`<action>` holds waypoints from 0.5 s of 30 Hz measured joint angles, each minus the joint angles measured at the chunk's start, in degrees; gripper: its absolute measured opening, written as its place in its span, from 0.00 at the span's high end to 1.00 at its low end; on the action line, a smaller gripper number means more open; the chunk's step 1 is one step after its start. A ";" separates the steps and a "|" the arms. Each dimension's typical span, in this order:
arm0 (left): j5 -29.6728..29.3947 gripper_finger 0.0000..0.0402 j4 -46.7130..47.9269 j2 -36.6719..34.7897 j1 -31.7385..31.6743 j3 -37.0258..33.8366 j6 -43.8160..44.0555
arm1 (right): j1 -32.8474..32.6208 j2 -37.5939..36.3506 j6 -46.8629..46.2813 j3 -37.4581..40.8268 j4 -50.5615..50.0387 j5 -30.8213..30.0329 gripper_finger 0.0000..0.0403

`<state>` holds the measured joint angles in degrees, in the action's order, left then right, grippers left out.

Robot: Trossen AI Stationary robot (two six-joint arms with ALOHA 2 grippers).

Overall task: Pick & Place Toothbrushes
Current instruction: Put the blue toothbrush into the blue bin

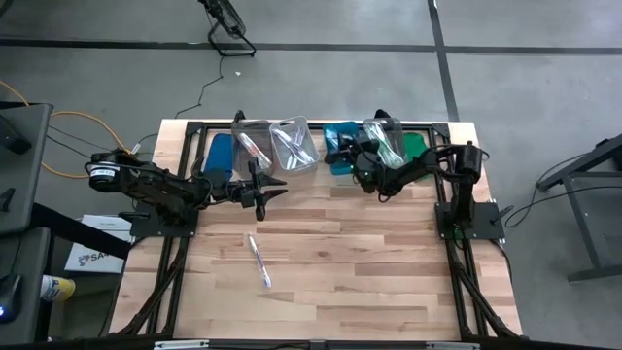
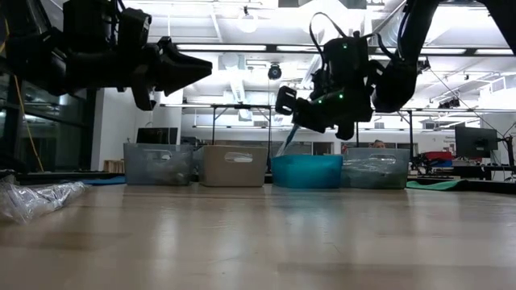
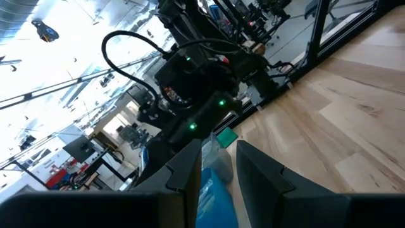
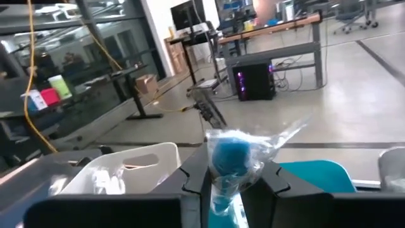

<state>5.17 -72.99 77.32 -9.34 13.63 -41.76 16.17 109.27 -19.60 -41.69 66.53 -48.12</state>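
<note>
Wooden tabletop (image 1: 369,272) carries a bin row where the right gripper (image 4: 229,180), above the teal bin (image 2: 306,171), pinches a wrapped toothbrush (image 4: 229,158) and should spread only once centred, while the left gripper (image 3: 218,166) waits part-spread, empty.

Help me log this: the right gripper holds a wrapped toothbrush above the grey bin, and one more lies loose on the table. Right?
Not quite. The right gripper holds the wrapped toothbrush above the teal bin, not the grey one, as the low view shows. One more toothbrush does lie loose on the table.
</note>
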 joint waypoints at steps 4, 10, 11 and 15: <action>0.00 0.77 0.02 0.00 0.00 0.00 0.00 | -0.04 0.00 -0.31 0.00 -0.43 -2.00 0.81; 0.00 0.77 0.02 0.00 0.00 0.00 0.02 | -0.27 0.00 -0.32 0.02 -0.41 -3.10 0.69; 0.00 0.77 0.04 0.00 0.00 0.00 0.02 | -0.45 0.00 -0.33 0.02 -0.39 -3.14 0.67; 0.00 0.77 0.02 0.00 0.00 0.00 0.02 | -1.56 -1.49 0.20 0.09 -0.72 -3.54 0.57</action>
<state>5.17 -72.97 77.32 -9.34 13.63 -41.74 14.61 107.78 -19.40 -41.60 65.81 -51.66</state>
